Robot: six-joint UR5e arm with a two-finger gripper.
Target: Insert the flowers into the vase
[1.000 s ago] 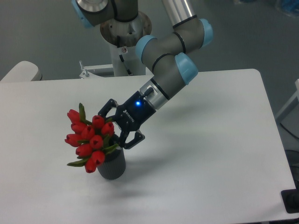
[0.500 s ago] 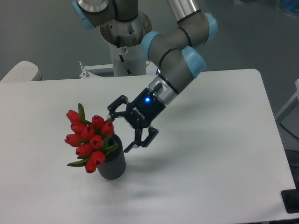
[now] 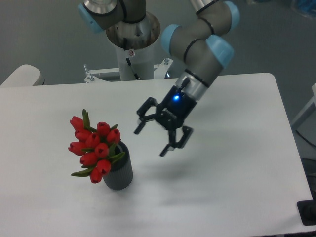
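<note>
The flowers (image 3: 95, 147), a tight bunch of red tulip buds with green leaves, stand in the vase (image 3: 120, 172), a small dark grey ribbed cylinder at the front left of the white table (image 3: 237, 187). The bunch leans to the left over the rim. My gripper (image 3: 150, 141) hangs open to the right of the bunch, clear of flowers and vase, with nothing between its fingers. A blue light glows on its wrist.
The arm's base column (image 3: 132, 54) rises behind the table's far edge. A pale rounded object (image 3: 20, 76) sits at the far left. A dark object (image 3: 307, 213) shows at the front right corner.
The gripper opened wider and drew back to the right, away from the vase. The flowers stayed standing in the vase.
</note>
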